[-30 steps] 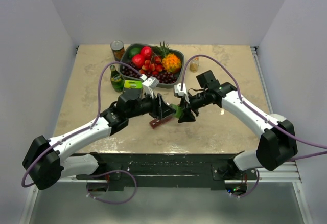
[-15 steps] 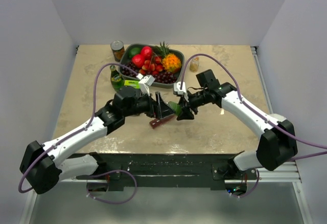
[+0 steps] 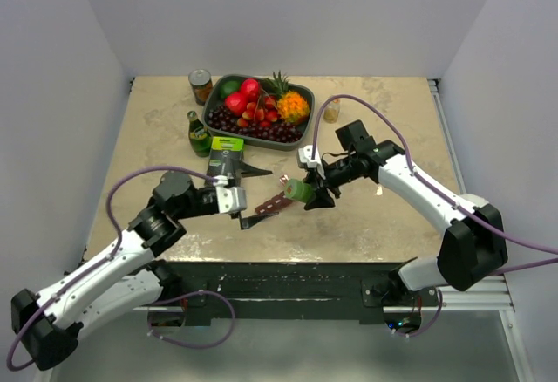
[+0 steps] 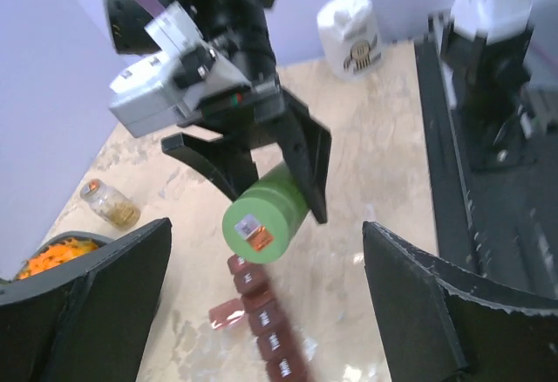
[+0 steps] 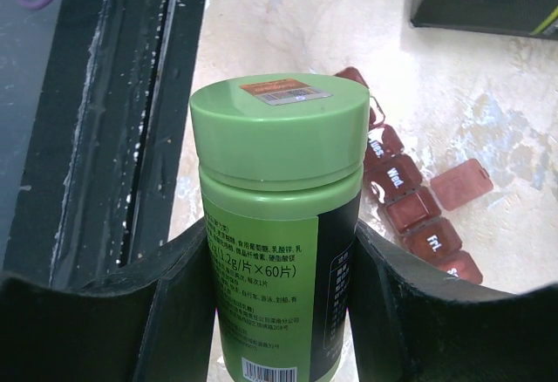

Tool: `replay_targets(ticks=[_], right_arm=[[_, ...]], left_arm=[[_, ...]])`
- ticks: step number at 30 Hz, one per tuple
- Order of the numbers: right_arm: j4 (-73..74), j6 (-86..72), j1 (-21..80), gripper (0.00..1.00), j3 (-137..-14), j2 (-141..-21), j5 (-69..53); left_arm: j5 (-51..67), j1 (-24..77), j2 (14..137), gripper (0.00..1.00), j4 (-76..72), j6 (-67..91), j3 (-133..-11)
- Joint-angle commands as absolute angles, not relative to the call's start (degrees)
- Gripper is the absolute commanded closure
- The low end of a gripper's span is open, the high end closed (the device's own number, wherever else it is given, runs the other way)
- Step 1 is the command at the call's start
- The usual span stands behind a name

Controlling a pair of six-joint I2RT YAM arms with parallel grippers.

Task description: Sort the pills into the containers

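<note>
Near the middle of the overhead view, the maroon pill organiser point(image 3: 273, 201) lies slantwise on the table point(image 3: 157, 120), between the two arms. The left pincer point(image 3: 255, 196) hangs just left of it with its fingers spread wide, holding nothing. The right pincer point(image 3: 307, 192), just right of the strip, pinches a green pill bottle point(image 3: 297, 191) tipped sideways, cap toward the left. A fruit tray point(image 3: 212, 113) sits toward the top, with a black-and-green box point(image 3: 227, 146) just below it. From the left wrist, the capped bottle is at centre frame in the other arm's black fingers; the strip's end shows right beneath it, one lid flipped open to the left. From the right wrist, the bottle fills the lower centre between both fingers. The strip runs along the right, "Wed." and "Fri." legible, one lid open.
</note>
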State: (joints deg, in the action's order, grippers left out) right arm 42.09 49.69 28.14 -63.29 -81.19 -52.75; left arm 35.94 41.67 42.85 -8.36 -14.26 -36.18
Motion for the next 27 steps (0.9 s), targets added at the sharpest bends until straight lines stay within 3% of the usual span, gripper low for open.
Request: replay_targets(ticks=[1,13,17,19,27], right_arm=[[44.12,54.05,28.21,1.0,-64.42,-79.54,-57.48],[44.3,54.49,28.13,1.0,-64.07,-79.1,-58.01],[44.38,54.49,28.13,1.0,-64.07,-79.1,-58.01],[44.3,54.49,28.21,1.0,-63.98,-79.01,-58.01],[44.65,54.58,28.3,1.0,-64.25,-79.19,-58.09]], left_arm=[[40.77,42.18,52.62,0.07,-8.26,-32.42,-40.95],[39.38,46.84,62.57,0.13,-12.04,-33.75,-43.68],[39.2,47.2,64.86,0.31,-9.5,-32.79,-45.52],[38.06,47.2,65.48,0.35,-8.44,-32.43,-45.7],[34.55,47.37,64.16,0.23,-9.93,-33.04,-43.15]])
